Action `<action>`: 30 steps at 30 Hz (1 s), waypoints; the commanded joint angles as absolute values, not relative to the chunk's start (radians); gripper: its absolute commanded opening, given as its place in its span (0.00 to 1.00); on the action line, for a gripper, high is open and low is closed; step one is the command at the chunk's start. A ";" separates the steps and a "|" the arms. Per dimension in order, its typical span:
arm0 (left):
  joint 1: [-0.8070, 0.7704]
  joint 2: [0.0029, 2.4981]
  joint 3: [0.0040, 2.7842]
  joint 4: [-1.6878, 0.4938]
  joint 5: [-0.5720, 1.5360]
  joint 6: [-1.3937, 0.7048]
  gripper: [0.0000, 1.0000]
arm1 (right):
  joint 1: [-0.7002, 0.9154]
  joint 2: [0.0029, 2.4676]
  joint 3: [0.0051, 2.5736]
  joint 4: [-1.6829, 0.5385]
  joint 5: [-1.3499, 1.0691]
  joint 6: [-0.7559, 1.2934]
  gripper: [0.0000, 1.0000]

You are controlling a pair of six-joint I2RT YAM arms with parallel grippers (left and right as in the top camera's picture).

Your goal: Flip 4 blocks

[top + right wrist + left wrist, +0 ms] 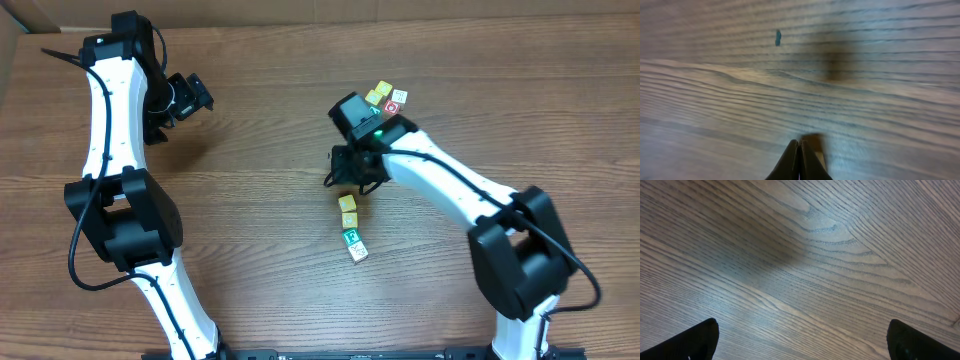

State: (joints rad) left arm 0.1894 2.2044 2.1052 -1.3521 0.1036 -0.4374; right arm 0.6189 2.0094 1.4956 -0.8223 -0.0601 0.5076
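Wood-grain tabletop [250, 200], nothing fancy. Just below centre frame, four tiny wooden cubes [349, 220] sit in a short line running top to bottom: two yellow, one teal-green-faced, one cream. Nearest by far is the right gripper [348, 180], pinched closed on nothing, just up-frame of the top yellow cube [347, 203]. Over at upper left the left gripper [190, 97] is spread wide, well apart.
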 commanded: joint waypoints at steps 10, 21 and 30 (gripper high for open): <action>0.182 2.195 2.102 -1.349 0.101 -0.430 1.00 | 0.634 2.083 1.493 -0.889 -0.002 0.474 0.04; 0.182 2.195 2.102 -1.349 0.101 -0.430 1.00 | 0.619 2.083 1.525 -0.899 -0.016 0.474 0.04; 0.182 2.195 2.102 -1.349 0.101 -0.430 1.00 | 0.598 2.083 1.722 -1.091 -0.052 0.424 0.04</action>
